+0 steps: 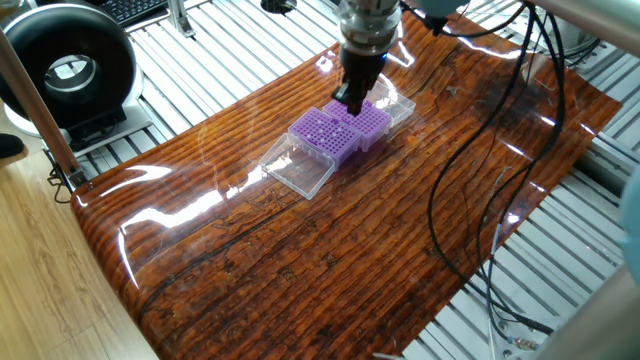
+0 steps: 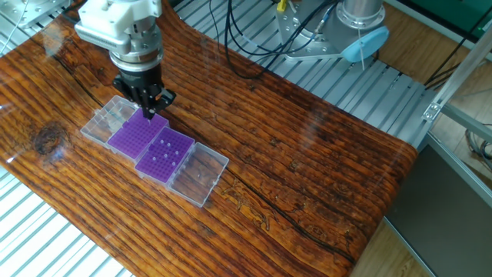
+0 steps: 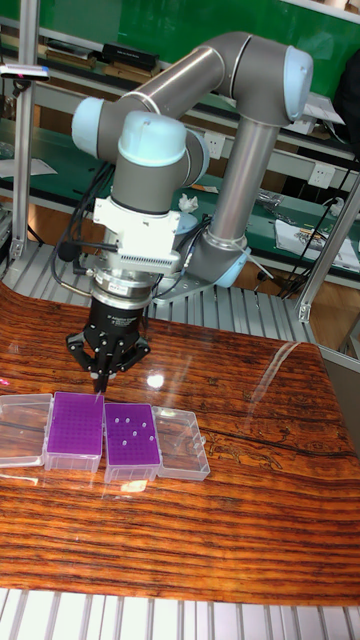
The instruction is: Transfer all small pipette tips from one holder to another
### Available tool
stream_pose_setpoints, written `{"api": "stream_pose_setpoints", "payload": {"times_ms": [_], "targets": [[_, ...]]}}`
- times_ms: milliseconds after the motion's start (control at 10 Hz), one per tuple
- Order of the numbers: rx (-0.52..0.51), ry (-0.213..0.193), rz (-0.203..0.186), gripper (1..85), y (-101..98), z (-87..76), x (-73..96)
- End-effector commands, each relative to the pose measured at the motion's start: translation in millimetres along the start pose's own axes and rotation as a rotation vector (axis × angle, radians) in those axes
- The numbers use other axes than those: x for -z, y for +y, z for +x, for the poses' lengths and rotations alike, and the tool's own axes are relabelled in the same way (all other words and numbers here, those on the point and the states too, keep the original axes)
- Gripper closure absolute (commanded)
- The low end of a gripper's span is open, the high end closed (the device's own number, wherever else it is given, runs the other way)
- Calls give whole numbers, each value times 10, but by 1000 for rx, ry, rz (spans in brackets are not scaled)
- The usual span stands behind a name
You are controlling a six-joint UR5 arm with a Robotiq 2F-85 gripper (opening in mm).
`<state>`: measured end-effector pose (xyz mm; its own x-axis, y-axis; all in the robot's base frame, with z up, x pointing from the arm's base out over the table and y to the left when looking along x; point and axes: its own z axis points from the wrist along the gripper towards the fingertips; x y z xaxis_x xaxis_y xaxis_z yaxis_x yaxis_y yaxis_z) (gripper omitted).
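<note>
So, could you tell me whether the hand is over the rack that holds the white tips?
No, the hand hangs over the other rack, whose grid looks bare.

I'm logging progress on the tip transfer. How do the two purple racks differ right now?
The rack under the gripper, call it the far rack, shows no white tips that I can make out; the near rack holds several scattered white tips. The gripper hangs over the far rack's edge, while nothing is above the near rack. Both are rectangular, purple, finely gridded, with clear lids folded outward.
</note>
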<state>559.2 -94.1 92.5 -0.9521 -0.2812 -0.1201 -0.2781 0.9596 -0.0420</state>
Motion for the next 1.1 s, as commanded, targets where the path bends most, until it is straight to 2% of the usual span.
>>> {"api": "stream_pose_setpoints", "payload": {"times_ms": [0, 500, 1000], "targets": [[-13, -25, -10, 843, 16, 3, -87], [-19, -43, -16, 843, 43, 35, -158], [-15, -58, -27, 843, 69, 2, -181]]}}
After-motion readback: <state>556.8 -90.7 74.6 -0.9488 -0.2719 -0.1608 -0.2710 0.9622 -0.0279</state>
